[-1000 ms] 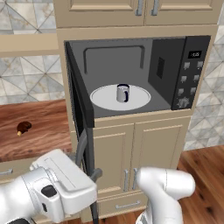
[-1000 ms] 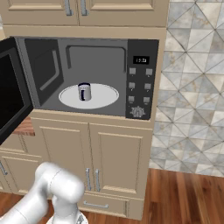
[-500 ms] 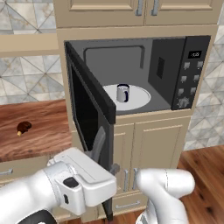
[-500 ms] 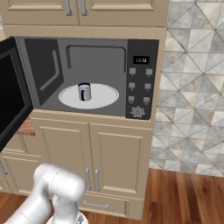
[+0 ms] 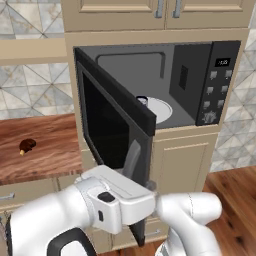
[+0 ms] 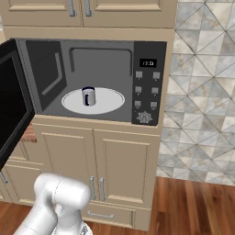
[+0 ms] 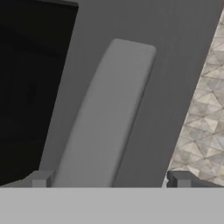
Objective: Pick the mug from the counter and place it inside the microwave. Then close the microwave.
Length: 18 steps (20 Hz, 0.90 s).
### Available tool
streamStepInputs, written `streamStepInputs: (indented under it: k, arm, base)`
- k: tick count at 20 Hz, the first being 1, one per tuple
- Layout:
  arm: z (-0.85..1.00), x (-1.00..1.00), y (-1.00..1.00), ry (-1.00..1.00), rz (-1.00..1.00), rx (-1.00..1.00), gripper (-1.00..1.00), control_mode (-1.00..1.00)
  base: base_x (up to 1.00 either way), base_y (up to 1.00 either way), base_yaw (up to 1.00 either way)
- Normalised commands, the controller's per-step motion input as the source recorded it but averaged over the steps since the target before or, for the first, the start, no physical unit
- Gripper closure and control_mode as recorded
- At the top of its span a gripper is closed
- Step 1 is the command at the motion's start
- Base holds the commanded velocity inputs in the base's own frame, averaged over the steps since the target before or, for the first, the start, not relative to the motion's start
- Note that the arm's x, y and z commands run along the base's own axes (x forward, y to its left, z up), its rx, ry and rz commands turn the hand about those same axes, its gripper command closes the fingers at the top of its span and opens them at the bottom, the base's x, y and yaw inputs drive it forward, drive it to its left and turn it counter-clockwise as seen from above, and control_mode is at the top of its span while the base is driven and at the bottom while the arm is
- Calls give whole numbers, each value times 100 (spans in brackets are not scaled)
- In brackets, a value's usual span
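mug (image 6: 88,96): inside the microwave (image 6: 148,82), standing up on the white plate (image 6: 110,102), near the plate's middle.
door (image 5: 116,131): about half shut, swung out from the microwave's left side.
handle (image 7: 103,120): grey bar on the door, right in front of the jaws (image 7: 109,179), between the 2 tips.
jaws: spread wide, one tip each side of the handle, not squeezing it.
mug vs jaws: well apart; mug is behind the door.
bench (image 5: 47,150): left of the microwave, w/ a small brown lump (image 5: 27,145) on it.
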Motion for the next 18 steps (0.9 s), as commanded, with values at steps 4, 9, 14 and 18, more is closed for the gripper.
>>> streamStepInputs:
  k: [4, 9, 14, 18]
  arm:
    - [8, 21, -31, 0, 1, 0, -100, -100]
    - [8, 28, -37, 0, 6, 0, -100, -100]
    - [6, 29, -34, 0, 8, 0, -100, -100]
    - [2, 26, -31, 0, 8, 1, -100, -100]
  base:
    - [0, 0, 0]
    - [0, 0, 0]
    - [0, 0, 0]
    - [0, 0, 0]
